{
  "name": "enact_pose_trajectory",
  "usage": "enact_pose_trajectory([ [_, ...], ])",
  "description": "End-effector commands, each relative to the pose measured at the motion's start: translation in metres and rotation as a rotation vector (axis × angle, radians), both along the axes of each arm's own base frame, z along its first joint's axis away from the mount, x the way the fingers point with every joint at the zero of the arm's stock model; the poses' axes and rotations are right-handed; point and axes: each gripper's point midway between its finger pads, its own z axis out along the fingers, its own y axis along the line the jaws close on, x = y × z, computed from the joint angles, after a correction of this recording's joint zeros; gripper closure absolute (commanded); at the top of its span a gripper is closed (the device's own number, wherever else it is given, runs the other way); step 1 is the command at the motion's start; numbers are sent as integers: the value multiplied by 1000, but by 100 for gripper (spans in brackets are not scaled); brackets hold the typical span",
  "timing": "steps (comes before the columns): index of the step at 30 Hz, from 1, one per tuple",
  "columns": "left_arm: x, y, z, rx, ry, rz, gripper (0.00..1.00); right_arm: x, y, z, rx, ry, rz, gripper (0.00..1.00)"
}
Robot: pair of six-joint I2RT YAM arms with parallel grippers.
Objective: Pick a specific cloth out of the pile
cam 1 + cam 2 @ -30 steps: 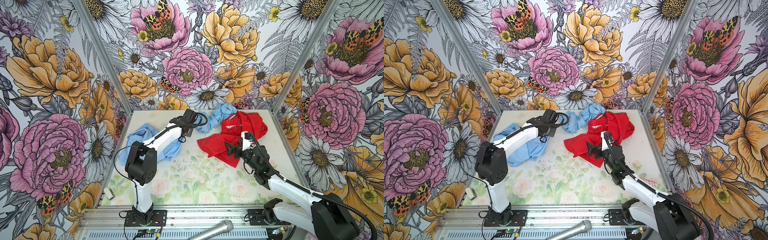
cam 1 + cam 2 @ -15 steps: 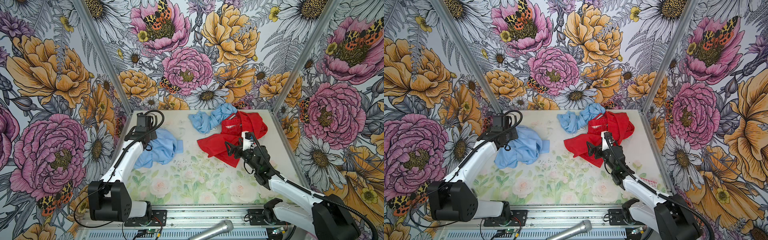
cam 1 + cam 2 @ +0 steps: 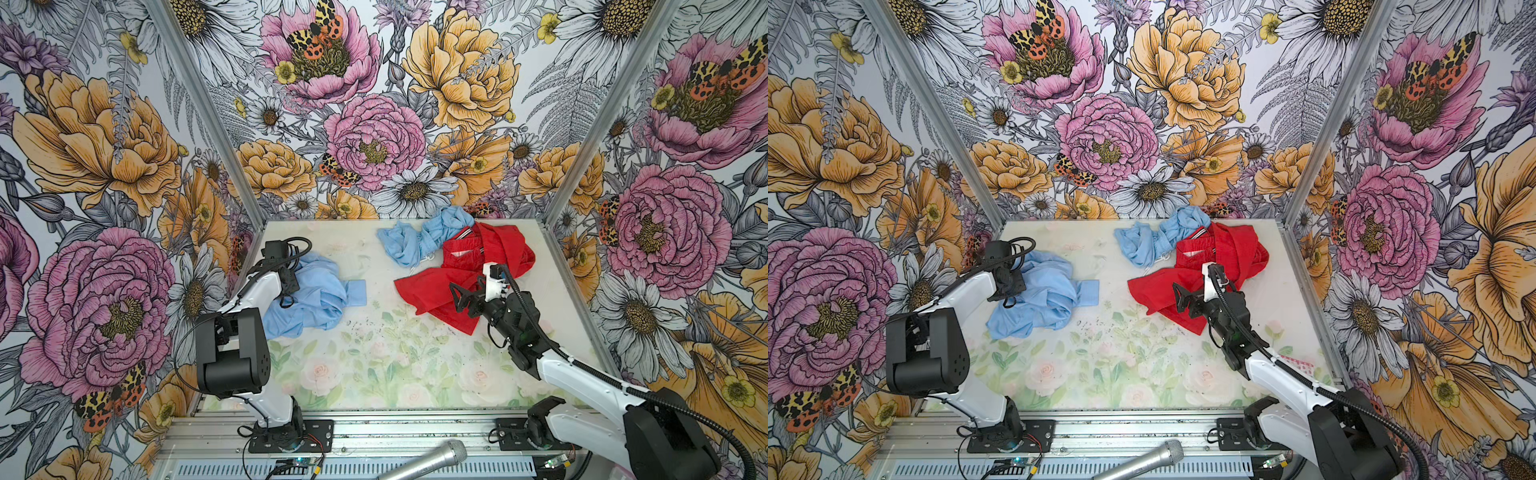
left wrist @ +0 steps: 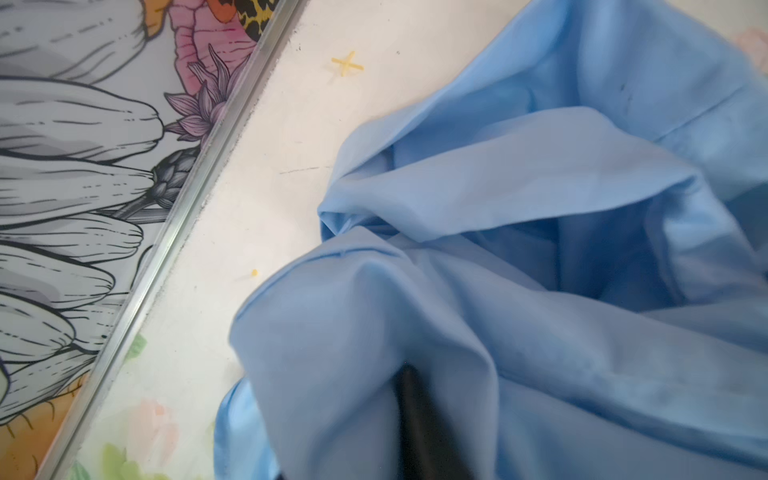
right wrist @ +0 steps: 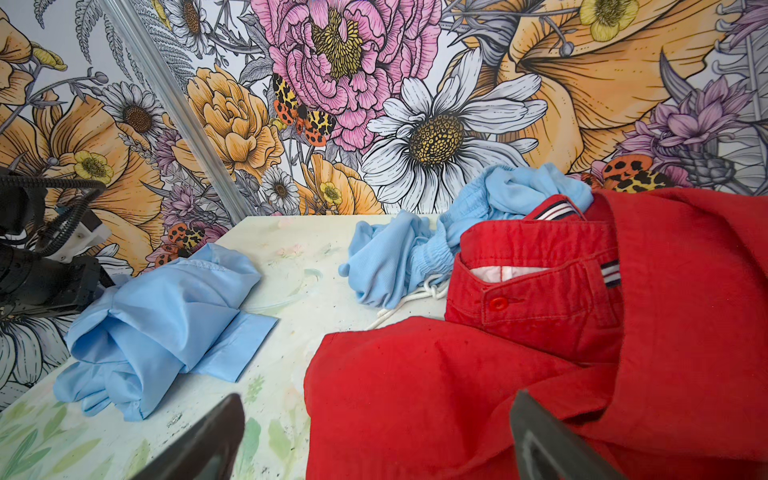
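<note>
The cloth (image 3: 316, 299) (image 3: 1042, 303), a smooth light-blue shirt, lies bunched on the left of the table, apart from the pile. My left gripper (image 3: 286, 291) (image 3: 1009, 291) sits at its left edge. In the left wrist view a fold of the cloth (image 4: 540, 187) drapes over one dark finger (image 4: 415, 419); the other finger is hidden. My right gripper (image 3: 456, 297) (image 3: 1179, 298) (image 5: 374, 449) stands open over the front edge of the red garment (image 3: 432, 286) (image 5: 540, 332), with nothing held. The right wrist view also shows the cloth (image 5: 166, 316).
A smaller crinkled light-blue cloth with white strings (image 3: 415, 245) (image 3: 1150, 243) (image 5: 399, 257) lies at the back, touching the red garment. Flowered walls close in the table (image 3: 374, 353) on three sides. A microphone (image 3: 428, 457) lies on the front rail.
My left arm has swung from the middle back to the left wall and has since drawn nearer. The right arm has not moved.
</note>
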Motion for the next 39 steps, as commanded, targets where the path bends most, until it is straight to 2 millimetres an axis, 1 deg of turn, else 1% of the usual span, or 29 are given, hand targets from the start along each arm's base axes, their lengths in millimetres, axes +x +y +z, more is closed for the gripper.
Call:
enact_pose_trajectory([
  [1,4,6,43,28,-134,11,47,6,0,12,2,-33,-5,1],
  [4,-4,6,81,61,-231,22,38,6,0,14,6,-34,-5,0],
  [6,-9,0,103,83,-282,-4,35,5,0,14,9,-35,-4,1],
  [8,-10,-17,119,74,-327,-59,28,5,0,13,8,-34,-4,0],
  [9,-8,-31,123,51,-341,-108,24,5,0,13,9,-32,-3,1],
  [11,-3,-61,120,-11,-345,-206,15,6,0,13,8,-32,-2,0],
  [12,-2,-76,114,-69,-335,-239,11,6,0,13,8,-33,-2,1],
  [13,-1,-85,105,-120,-320,-242,9,5,0,14,9,-34,-2,1],
  [15,-1,-90,83,-196,-284,-201,1,4,0,14,10,-36,-2,1],
  [16,-2,-90,69,-214,-251,-180,1,4,0,16,12,-39,-2,1],
  [18,-7,-84,43,-194,-174,-129,1,4,0,16,12,-40,-1,1],
  [21,-19,-57,8,-90,-63,-4,1,3,0,18,16,-46,2,0],
  [23,-21,-46,-9,-71,-21,60,1,2,1,21,21,-51,6,1],
  [27,-5,-48,-34,-76,31,63,1,2,-2,21,15,-55,-4,1],
  [31,4,-54,-68,-115,133,25,1,3,-1,20,7,-52,0,0],
  [32,3,-58,-86,-131,181,10,3,3,-1,18,3,-50,-3,1],
  [33,5,-62,-93,-143,201,-15,13,3,-2,18,0,-50,-5,1],
  [34,9,-64,-94,-145,204,-28,17,4,-2,17,-4,-50,-7,0],
  [35,11,-69,-95,-173,202,-45,17,4,-2,17,-5,-49,-9,0],
  [36,15,-71,-93,-175,199,-59,30,5,-2,17,-7,-48,-9,1],
  [37,19,-73,-92,-186,194,-72,60,5,-2,16,-9,-46,-10,0],
  [38,22,-73,-91,-203,189,-70,87,6,-2,16,-10,-45,-9,1],
  [39,25,-72,-90,-217,181,-60,100,6,-2,16,-14,-44,-11,1],
])
